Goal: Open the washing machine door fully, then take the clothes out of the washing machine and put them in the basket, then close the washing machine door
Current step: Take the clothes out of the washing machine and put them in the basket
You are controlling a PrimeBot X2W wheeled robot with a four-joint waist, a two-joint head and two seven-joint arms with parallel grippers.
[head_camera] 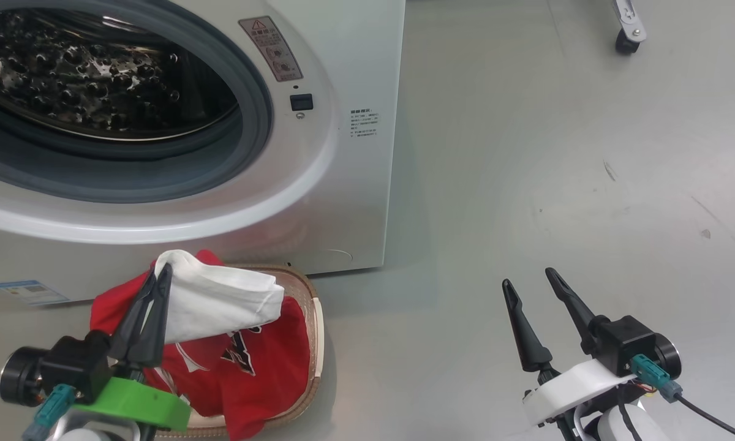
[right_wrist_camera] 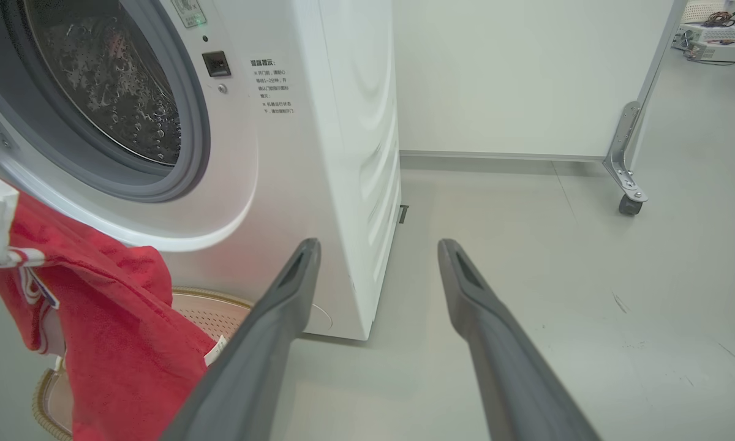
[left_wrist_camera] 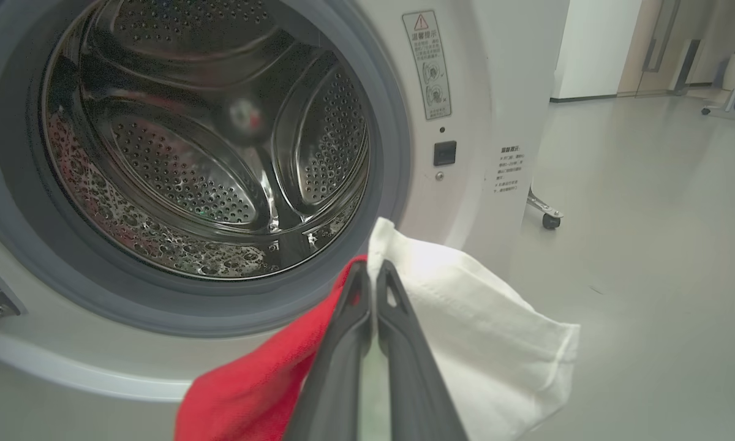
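Observation:
The white washing machine (head_camera: pixel 343 202) stands at the upper left with its grey-rimmed drum mouth (head_camera: pixel 110 92) uncovered; the steel drum (left_wrist_camera: pixel 208 141) looks bare inside. The washing machine door is out of view. My left gripper (head_camera: pixel 161 269) is shut on the clothes (head_camera: pixel 239 355), a red and white garment (left_wrist_camera: pixel 465 324) held above the basket (head_camera: pixel 314 318) on the floor in front of the washer. The fabric drapes down into the basket (right_wrist_camera: pixel 214 309). My right gripper (head_camera: pixel 530 275) is open and holds nothing, hovering over bare floor to the right of the washer (right_wrist_camera: pixel 355 153).
Pale grey floor (head_camera: pixel 557 153) spreads to the right of the washer. A castor on a metal leg (head_camera: pixel 628 37) stands at the far right; it is also in the right wrist view (right_wrist_camera: pixel 629 202). A white wall (right_wrist_camera: pixel 514 73) lies behind.

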